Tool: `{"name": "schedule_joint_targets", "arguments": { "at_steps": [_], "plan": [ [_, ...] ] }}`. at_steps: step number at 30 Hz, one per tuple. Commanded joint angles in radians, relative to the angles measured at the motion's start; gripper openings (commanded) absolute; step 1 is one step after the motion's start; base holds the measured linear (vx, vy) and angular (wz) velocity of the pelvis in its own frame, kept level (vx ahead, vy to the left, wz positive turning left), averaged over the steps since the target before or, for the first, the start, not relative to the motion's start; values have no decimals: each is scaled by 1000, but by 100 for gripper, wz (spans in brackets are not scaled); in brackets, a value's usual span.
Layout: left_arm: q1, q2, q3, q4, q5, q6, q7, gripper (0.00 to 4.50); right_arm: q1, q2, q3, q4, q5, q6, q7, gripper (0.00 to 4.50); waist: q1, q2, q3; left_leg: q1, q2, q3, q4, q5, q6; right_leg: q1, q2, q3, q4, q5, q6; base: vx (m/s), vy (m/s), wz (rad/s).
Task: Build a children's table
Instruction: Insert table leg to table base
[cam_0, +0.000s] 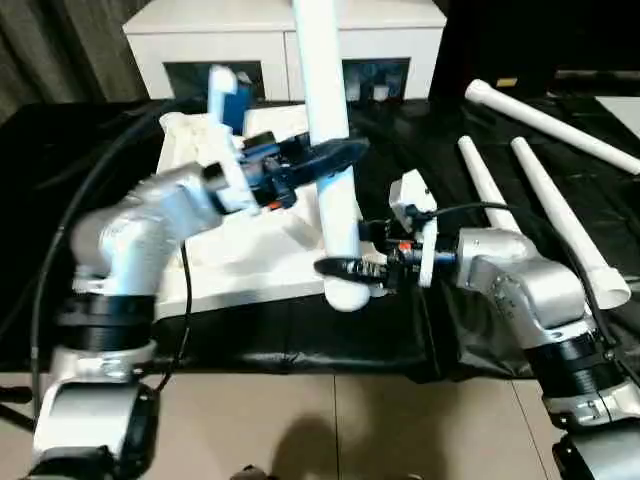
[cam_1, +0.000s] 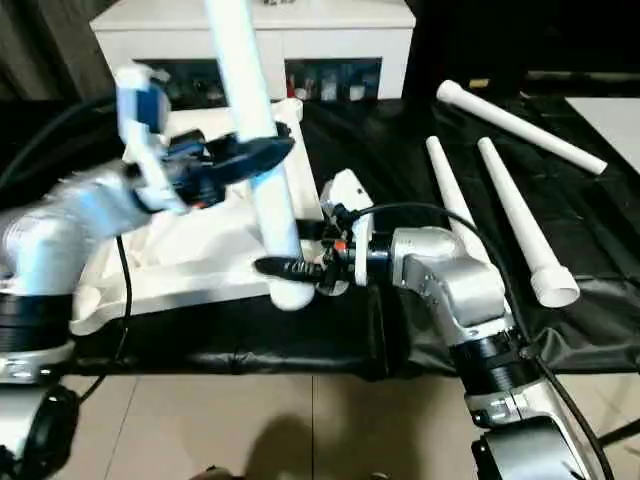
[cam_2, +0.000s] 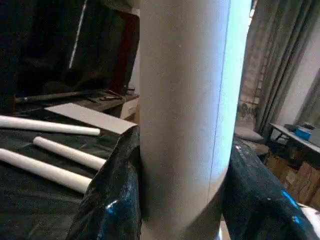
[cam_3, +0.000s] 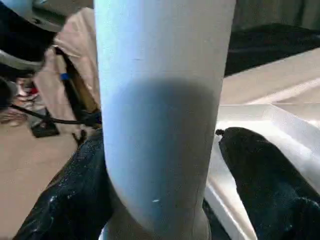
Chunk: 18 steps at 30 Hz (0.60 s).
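Your left end effector (cam_0: 325, 158) is clamped around the middle of the upright leg (cam_0: 330, 150), whose long axis runs near vertical with its foot in the air in front of the near edge of the upturned table top (cam_0: 235, 255). Your right end effector (cam_0: 345, 268) sits lower, at that foot; its fingers (cam_3: 265, 185) straddle the tube and one looks clear of it, so it seems loosened. Three spare legs (cam_0: 545, 195) lie well off to your right

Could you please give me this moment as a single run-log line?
left tool: shut on upright leg | right tool: at leg base, gap visible | tabletop: upside down | spare legs: three
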Motion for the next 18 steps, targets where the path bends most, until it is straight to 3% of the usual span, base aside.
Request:
{"name": "schedule_joint_targets", "arguments": {
  "at_steps": [1,12,18],
  "plan": [
    [10,2,-10,-31,-44,22,-39,179,-21,-4,-9,2,2,15,-1,311,-3,1,-80,17,7,3,-71,-202,18,62,-32,33,-72,-169,-247,0,0,0],
    [7,11,-4,-12,-33,28,-38,179,-9,-18,0,-34,36,58,46,206,0,3,-84,13,5,1,-70,-168,14,63,-31,32,-70,-144,-235,0,0,0],
    [4,5,-9,16,11,-5,10,179,-11,-5,-7,-29,24,43,8,191,0,2,-85,13,4,1,-69,-161,15,63,-31,32,-69,-131,-240,0,0,0]
  ]
}}
